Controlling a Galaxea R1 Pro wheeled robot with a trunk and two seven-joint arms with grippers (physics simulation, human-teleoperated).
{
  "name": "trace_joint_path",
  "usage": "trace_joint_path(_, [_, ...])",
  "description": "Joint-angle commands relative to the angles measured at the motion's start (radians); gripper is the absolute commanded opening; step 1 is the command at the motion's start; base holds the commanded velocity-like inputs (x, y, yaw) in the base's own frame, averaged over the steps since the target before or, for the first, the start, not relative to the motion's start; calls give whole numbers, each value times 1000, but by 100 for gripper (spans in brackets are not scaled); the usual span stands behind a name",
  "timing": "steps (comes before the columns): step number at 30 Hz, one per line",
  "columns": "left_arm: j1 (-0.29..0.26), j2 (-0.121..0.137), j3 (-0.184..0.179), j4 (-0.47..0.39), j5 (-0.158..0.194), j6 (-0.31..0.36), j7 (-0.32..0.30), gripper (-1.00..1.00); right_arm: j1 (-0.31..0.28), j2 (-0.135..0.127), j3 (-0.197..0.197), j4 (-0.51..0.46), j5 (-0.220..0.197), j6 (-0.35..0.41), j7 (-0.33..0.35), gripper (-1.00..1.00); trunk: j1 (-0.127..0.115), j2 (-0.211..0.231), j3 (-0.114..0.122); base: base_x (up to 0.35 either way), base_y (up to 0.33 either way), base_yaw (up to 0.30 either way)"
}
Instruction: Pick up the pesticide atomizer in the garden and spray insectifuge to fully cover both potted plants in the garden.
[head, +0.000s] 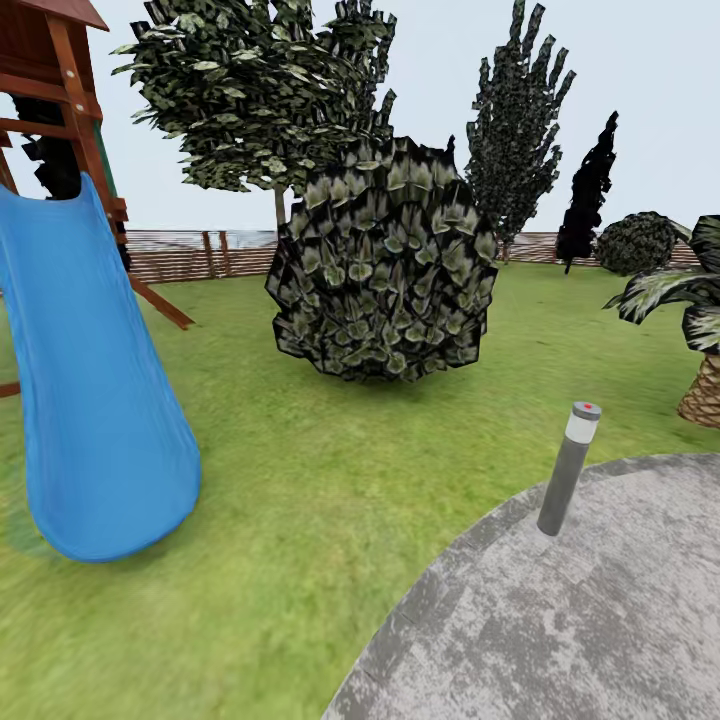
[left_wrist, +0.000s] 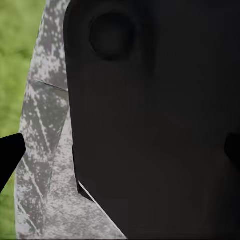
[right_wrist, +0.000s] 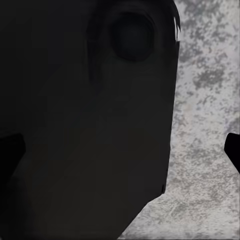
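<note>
Green lawn (head: 330, 470), grey patio (head: 600, 620).

Matte black body panel (left_wrist: 150, 125) with a round recess.

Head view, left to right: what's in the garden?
Blue slide → big round bush → grey bollard lamp → palm-like plant at the right edge.

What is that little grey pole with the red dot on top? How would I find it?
Find the round grey stone patio at the lower right. On its edge by the lawn stands a bollard lamp: slim, upright, grey, red-dotted cap, unlike the leafy bush behind it.
</note>
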Motion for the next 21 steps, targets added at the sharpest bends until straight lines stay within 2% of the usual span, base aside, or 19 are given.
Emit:
trace_joint_path(1, [-6, 6, 5, -6, -4, -6, -3, 100, -6, -6, 2, -6, 6, -6, -3, 100, 0, 0, 0, 0, 0, 0])
trace_joint_path(5, [-29, 28, 3, -28, 0, -28, -1, 100, -29, 1, 2, -29, 1, -28, -4, 100, 0, 0, 0, 0, 0, 0])
trace_joint_path(9, [-7, 5, 4, -17, 4, -23, 1, 100, -52, 24, 0, -51, -1, -24, -4, 100, 0, 0, 0, 0, 0, 0])
trace_joint_path(12, [3, 4, 4, -10, 6, -7, 1, 100, -60, 39, -2, -52, 0, -7, -5, 100, 0, 0, 0, 0, 0, 0])
trace_joint_path(17, [-3, 32, 6, -38, 8, 21, 3, 100, -61, 10, -2, -80, 0, 1, -6, 100, 0, 0, 0, 0, 0, 0])
trace_joint_path(21, [-18, 54, 9, -61, 9, 3, 3, 100, -61, -12, -6, -103, 0, -21, -6, 100, 0, 0, 0, 0, 0, 0])
